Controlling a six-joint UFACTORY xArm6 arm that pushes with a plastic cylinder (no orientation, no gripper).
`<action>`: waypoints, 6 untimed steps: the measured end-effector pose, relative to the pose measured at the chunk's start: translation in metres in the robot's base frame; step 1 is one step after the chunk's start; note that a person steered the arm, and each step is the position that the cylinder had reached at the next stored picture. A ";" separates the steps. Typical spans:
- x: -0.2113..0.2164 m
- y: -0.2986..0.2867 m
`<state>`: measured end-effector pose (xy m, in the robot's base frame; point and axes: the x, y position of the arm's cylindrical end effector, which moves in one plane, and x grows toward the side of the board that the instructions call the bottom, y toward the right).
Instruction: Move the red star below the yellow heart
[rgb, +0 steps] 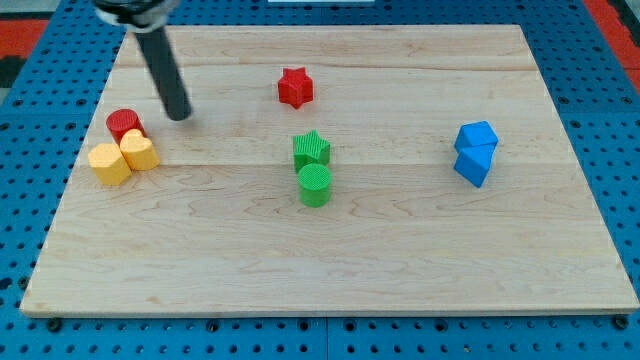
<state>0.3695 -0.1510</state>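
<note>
The red star (295, 87) lies on the wooden board near the view's top, a little left of centre. Two yellow blocks sit at the view's left: one (138, 151) looks like the heart, the other (109, 164) is just left of and below it. A red cylinder (124, 124) touches them from above. My tip (180, 114) is at the end of the dark rod, right of the red cylinder and above-right of the yellow blocks, well left of the red star. It touches no block.
A green star (311, 149) and a green cylinder (314, 184) stand together at the board's centre. Two blue blocks (475, 152) sit stacked close at the view's right. The board (400, 260) rests on a blue pegboard surface.
</note>
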 end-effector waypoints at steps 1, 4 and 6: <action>0.006 0.099; -0.057 0.170; -0.049 0.028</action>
<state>0.3209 -0.1229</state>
